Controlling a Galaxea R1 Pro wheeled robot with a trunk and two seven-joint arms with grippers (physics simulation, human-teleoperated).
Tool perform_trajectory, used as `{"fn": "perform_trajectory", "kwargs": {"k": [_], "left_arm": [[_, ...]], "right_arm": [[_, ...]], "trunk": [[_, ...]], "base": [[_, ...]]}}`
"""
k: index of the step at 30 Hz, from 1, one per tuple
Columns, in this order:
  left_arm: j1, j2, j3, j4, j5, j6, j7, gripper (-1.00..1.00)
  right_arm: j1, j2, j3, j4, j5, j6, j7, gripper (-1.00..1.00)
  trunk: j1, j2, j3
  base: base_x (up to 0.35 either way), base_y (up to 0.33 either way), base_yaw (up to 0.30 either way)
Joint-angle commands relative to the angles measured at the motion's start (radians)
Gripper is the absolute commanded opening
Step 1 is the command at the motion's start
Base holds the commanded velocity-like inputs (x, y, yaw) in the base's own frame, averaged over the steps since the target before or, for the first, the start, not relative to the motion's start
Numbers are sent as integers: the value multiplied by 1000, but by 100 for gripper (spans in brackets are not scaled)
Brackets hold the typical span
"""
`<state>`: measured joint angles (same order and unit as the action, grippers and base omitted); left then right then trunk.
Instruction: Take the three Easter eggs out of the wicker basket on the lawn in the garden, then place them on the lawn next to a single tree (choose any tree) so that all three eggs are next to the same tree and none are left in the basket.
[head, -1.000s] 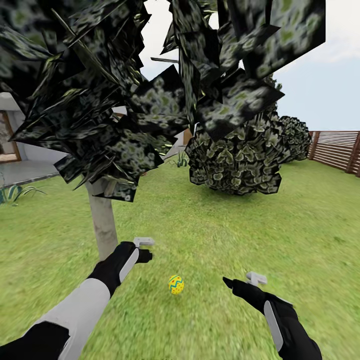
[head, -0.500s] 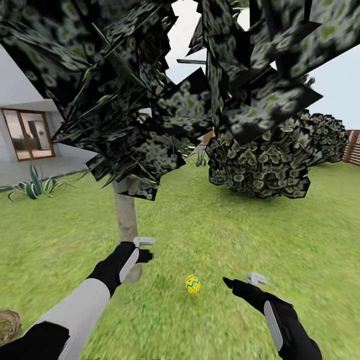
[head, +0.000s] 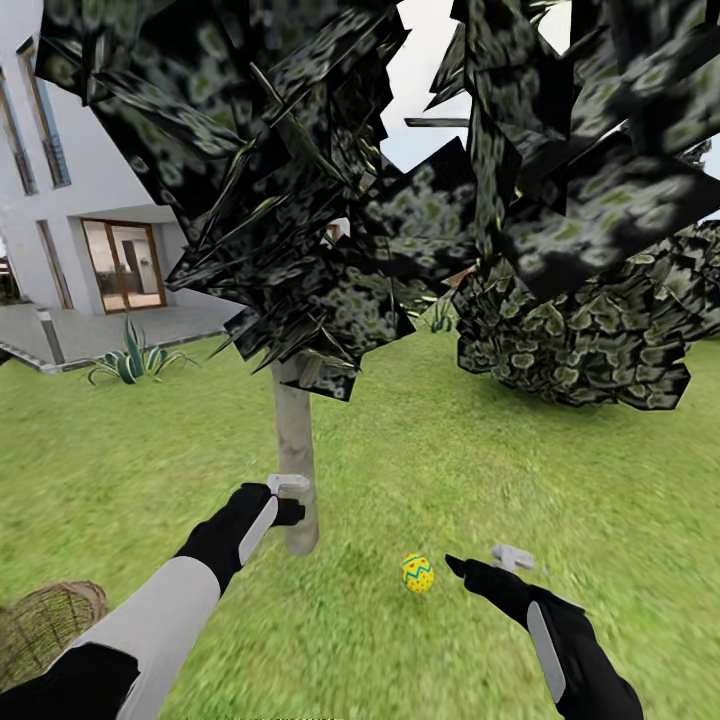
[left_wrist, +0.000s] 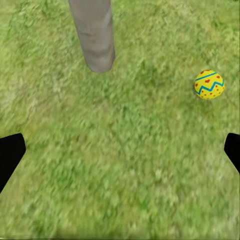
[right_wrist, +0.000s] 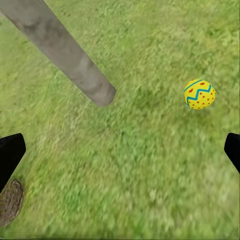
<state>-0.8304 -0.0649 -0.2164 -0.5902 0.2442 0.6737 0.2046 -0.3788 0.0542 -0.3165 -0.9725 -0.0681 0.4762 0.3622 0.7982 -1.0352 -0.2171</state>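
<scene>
Where lawn (head: 560, 470) meets tree (head: 296, 470), egg (head: 417, 573) between both arms' wide-spread, empty fingers (head: 292, 484).

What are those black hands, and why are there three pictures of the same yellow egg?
They are a robot's two grippers, seen from a camera on its head: the left gripper and the right gripper. Both are open and hold nothing. The other two pictures come from small cameras on its wrists, looking down at the lawn. One Easter egg lies on the grass beside the tree. The wicker basket sits behind the left arm.
</scene>
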Motion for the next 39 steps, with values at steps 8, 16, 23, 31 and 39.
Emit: {"fn": "perform_trajectory", "kwargs": {"k": [8, 16, 23, 31, 39], "left_arm": [[-1, 0, -5, 0, 10, 3, 9, 100], [-1, 0, -5, -3, 11, 3, 8, 100], [-1, 1, -5, -14, 16, 3, 8, 100], [1, 3, -5, -29, 20, 2, 11, 100], [3, 4, -4, -47, 21, 2, 11, 100]], "right_arm": [[0, 2, -3, -2, -6, 8, 3, 100], [-1, 3, -3, -2, -6, 9, 2, 100], [0, 3, -3, -2, -6, 9, 1, 100], [-1, 3, -3, -2, -6, 9, 1, 100], [0, 3, -3, -2, -6, 9, 1, 100]], "trunk": [[-31, 55, 18], [-54, 97, 32], [-54, 97, 27], [-54, 97, 22], [-54, 97, 17]], "base": [[0, 0, 270], [0, 0, 270], [0, 0, 270], [0, 0, 270], [0, 124, 270]]}}
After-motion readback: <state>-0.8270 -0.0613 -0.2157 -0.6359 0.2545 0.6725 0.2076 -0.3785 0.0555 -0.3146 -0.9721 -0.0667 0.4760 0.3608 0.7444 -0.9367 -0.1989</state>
